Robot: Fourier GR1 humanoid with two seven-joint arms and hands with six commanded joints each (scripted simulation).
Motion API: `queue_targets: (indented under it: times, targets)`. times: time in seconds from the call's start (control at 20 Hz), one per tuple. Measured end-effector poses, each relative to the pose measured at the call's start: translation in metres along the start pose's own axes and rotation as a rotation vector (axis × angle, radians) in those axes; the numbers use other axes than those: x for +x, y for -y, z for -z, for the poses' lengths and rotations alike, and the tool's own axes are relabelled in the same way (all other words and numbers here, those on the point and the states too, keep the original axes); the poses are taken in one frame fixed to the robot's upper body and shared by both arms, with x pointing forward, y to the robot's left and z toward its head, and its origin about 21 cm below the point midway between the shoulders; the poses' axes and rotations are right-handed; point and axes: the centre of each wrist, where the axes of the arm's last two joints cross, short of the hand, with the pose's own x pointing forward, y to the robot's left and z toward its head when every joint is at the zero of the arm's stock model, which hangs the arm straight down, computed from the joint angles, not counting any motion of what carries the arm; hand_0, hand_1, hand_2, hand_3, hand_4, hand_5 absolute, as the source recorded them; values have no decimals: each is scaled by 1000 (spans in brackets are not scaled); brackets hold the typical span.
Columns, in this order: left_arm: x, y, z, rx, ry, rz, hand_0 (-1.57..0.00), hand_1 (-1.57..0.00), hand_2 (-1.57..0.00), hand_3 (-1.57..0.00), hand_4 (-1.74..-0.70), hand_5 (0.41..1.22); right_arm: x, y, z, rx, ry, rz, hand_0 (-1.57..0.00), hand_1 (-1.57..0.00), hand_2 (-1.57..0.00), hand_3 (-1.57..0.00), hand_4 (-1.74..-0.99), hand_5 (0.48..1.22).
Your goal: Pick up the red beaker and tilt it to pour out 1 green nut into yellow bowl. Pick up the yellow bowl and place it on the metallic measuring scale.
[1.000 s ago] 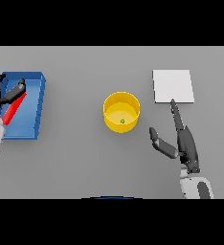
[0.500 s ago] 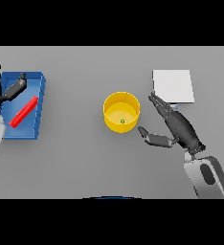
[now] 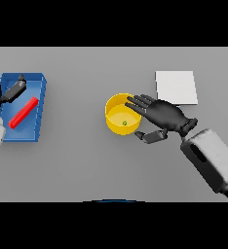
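The grey tabletop (image 3: 77,165) fills the view, largest of all. On its left side lies a blue tray (image 3: 40,104), a shallow rectangular box with raised walls. Toward the right rear, well apart from the tray, the metallic measuring scale (image 3: 176,87) lies flat as a pale square plate with nothing on it.

The right arm comes in from the lower right corner, and the right hand (image 3: 164,116) sits at the right side of the yellow bowl (image 3: 115,108). Its fingers (image 3: 138,103) stretch out over the bowl's right rim, and the thumb (image 3: 150,137) bends below it just off the bowl's lower right edge; the hand is spread and not closed round the bowl. The bowl stands upright near the middle of the tabletop, between tray and scale, nearer the scale.

The left hand (image 3: 0,95) shows at the far left edge, over the tray's left wall, fingers loosely extended, holding nothing.

The red beaker (image 3: 23,113) lies on its side inside the tray, slanted diagonally, just beside the left hand.

A green nut (image 3: 124,122) rests on the bowl's floor.
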Motion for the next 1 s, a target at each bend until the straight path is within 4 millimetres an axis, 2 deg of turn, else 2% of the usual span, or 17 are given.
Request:
queue_targets:
  times: [0.2,0.3,0.7,0.85,1.0]
  targets:
    - [-3,1,0,5,-4,-6,0,0,0,0,-746,707,7,0,21,119,41,-111,1,1,1,1,-1215,717]
    - [-3,-7,-1,19,4,-4,0,0,0,1,-747,701,8,-1,29,172,54,-123,1,1,1,1,-1221,722]
    - [-7,-8,-2,20,5,-6,1,1,1,1,-744,697,17,-4,66,297,60,-199,1,1,1,1,-1258,734]
    - [-8,-4,-3,13,0,-3,1,1,1,1,-744,699,16,-5,71,332,63,-216,1,1,1,1,-1263,739]
    - [-10,-11,0,20,-8,-8,1,1,1,1,-746,699,15,-2,73,362,47,-201,1,1,1,-14,-1276,744]
